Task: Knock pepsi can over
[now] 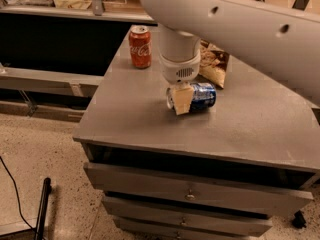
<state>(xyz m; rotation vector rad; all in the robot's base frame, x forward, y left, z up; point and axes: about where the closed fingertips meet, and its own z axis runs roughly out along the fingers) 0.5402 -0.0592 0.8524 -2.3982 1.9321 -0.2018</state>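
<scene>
The pepsi can (204, 96), dark blue with a silver end, lies on its side near the middle of the grey table (135, 119), its silver top pointing left. My gripper (182, 104) comes down from the white arm right above it. It is opening around the can's left end, with one pale finger (183, 99) across the front of the can. The other finger is hidden behind the can.
A red Coca-Cola can (140, 46) stands upright at the table's back left. A chip bag (216, 63) lies just behind the pepsi can. Drawers (190, 194) are under the table top. A black pole (42, 204) and cable lie on the floor at left.
</scene>
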